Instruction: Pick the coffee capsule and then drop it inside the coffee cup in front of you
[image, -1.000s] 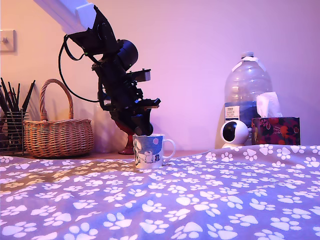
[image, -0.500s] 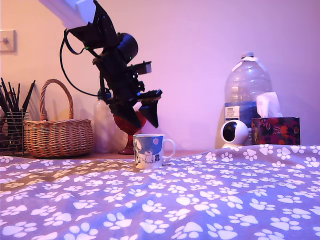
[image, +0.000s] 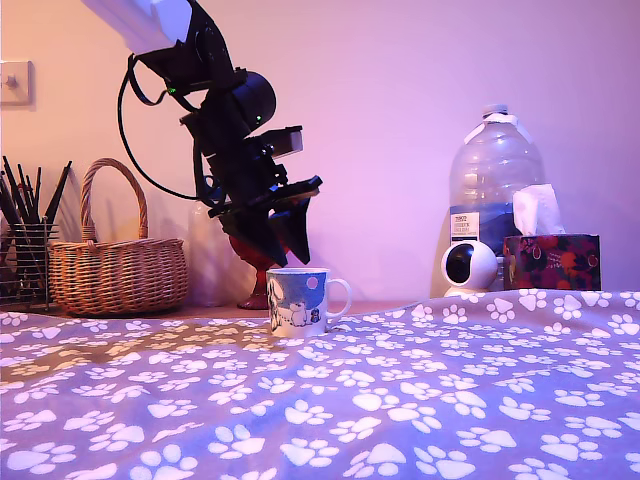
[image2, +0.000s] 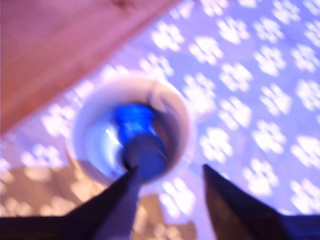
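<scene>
Gripper (image2: 167, 175) hangs above coffee cup (image: 297, 300), jaws apart, nothing between them. Coffee capsule (image2: 137, 137) lies inside cup. Your risk: swinging low could clip rim, tip cup, spill capsule onto paw-print cloth (image: 420, 400). Lift clear first.

Below the black gripper (image: 284, 240) stands a white cup (image: 297, 301) printed with a blue cartoon and a pink dot; its inside (image2: 100, 135) is white. In it lies a dark blue capsule (image2: 137, 140), vivid blue where light catches it. Under the cup a lilac-grey cloth (image: 420, 400) bears white paw prints. Behind the gripper a red goblet (image: 252, 262) shows. On the exterior view's left of the gripper are a tan wicker basket (image: 115, 270) and dark pencils (image: 25, 205). On its right, a clear bottle (image: 495, 185), a white-and-black camera (image: 468, 266) and a dark floral tissue box (image: 552, 262).
</scene>
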